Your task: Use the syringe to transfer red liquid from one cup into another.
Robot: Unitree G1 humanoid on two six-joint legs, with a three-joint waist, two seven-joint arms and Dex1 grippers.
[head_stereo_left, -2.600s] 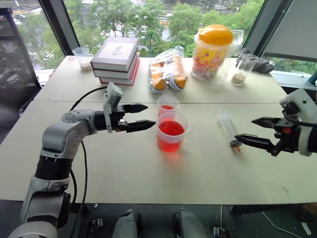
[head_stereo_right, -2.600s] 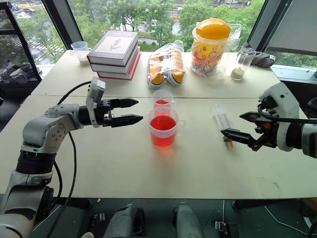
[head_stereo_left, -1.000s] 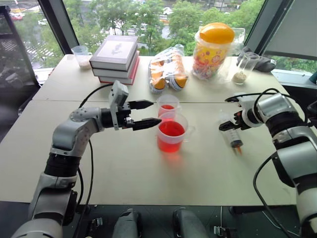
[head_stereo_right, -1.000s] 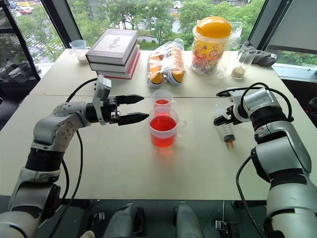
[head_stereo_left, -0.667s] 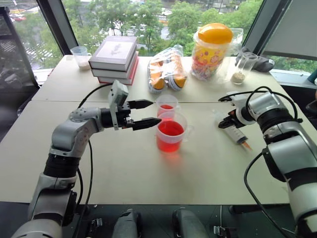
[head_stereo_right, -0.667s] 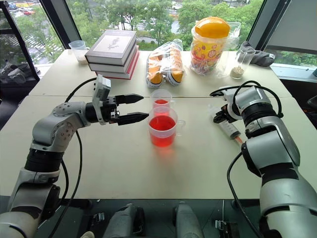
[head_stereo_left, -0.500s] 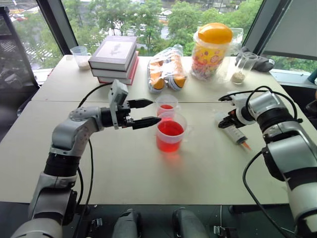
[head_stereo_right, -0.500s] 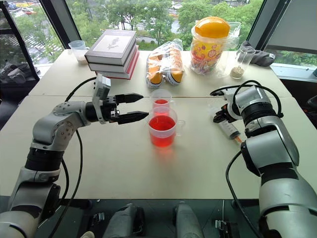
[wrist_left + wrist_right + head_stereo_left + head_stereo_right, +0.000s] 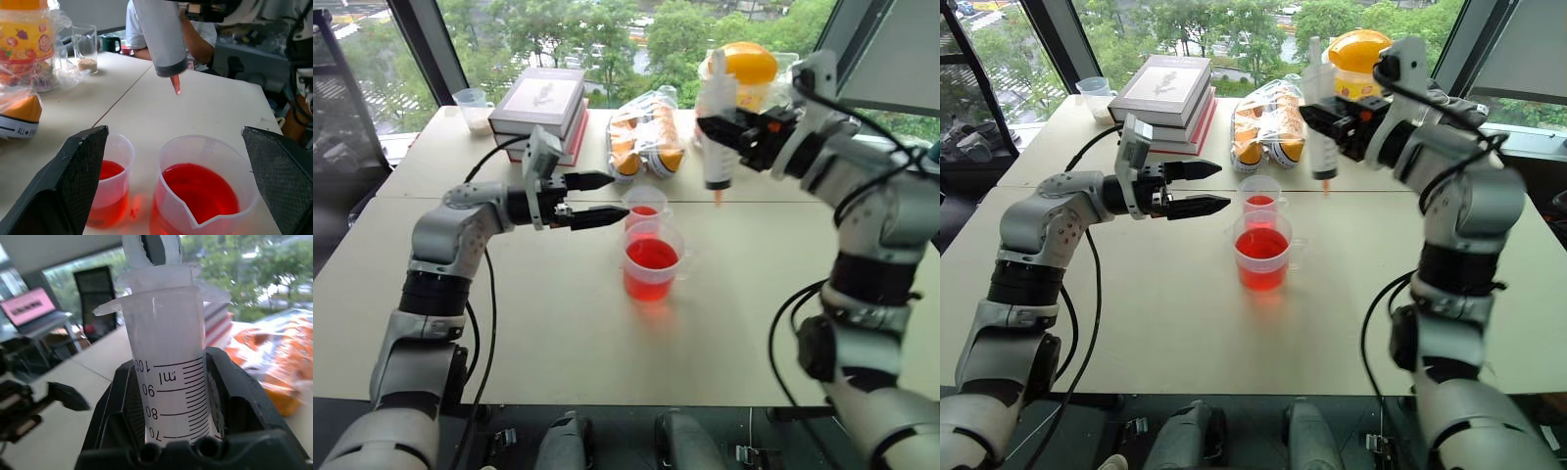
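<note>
My right gripper point(image 9: 713, 129) is shut on the clear syringe point(image 9: 718, 137), holding it upright in the air with its orange-red tip point(image 9: 175, 84) pointing down. The syringe hangs to the right of and beyond the two cups. Its printed scale point(image 9: 171, 396) sits between the black fingers point(image 9: 234, 406). The wide handled beaker point(image 9: 651, 260) of red liquid point(image 9: 200, 183) stands mid-table. Just behind it is the smaller, narrower cup point(image 9: 644, 204) with a little red liquid. My left gripper point(image 9: 594, 199) is open, level, its tips just left of the narrow cup.
At the back of the table are a stack of books point(image 9: 544, 102), a bag with shoes point(image 9: 646, 137), a yellow-lidded jar point(image 9: 747, 67), a cup of white powder point(image 9: 473, 108) and a glass of brown grains point(image 9: 85, 46). A person point(image 9: 195, 41) sits beyond the table.
My right gripper has lifted the syringe off the table and swung it up and left, turning it upright. My left gripper has risen slightly.
</note>
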